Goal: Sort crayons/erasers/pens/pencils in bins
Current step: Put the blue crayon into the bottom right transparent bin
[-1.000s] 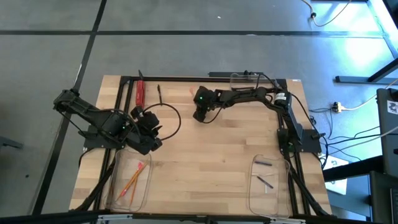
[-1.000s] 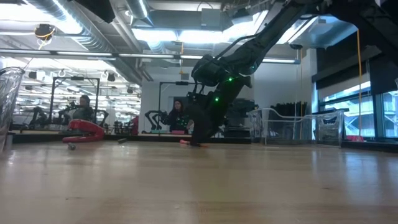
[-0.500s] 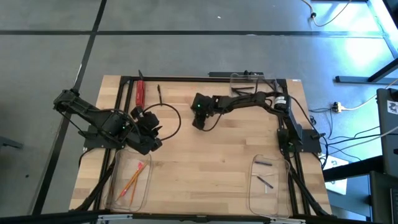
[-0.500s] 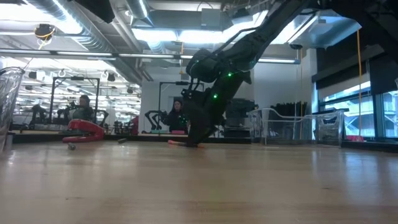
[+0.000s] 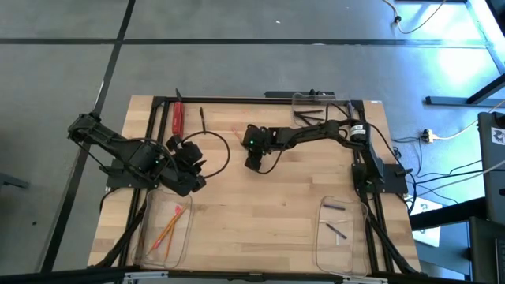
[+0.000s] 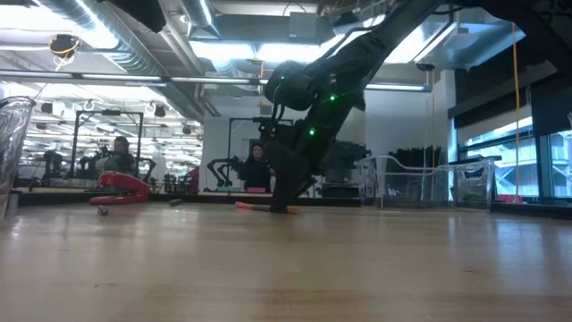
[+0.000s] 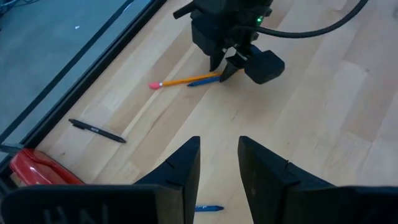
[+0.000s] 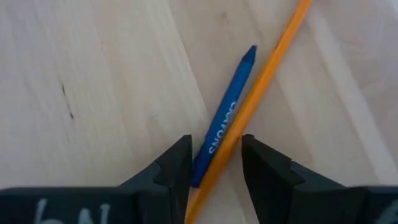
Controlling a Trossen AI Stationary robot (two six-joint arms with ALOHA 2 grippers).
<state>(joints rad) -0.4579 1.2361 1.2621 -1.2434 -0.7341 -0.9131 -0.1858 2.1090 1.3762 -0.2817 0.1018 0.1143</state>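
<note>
Two sticks are lying side by side on the worktop [image 5: 300, 205], touching: a blue crayon [image 8: 224, 121] and a pencil [image 8: 261, 93], both running lengthwise straight out between the right gripper [image 8: 214, 165] jaws, which are standing released around their near ends. The left gripper [image 7: 217, 168], also spread and empty, is waiting well apart near the pencil bin [image 5: 146, 244].
</note>
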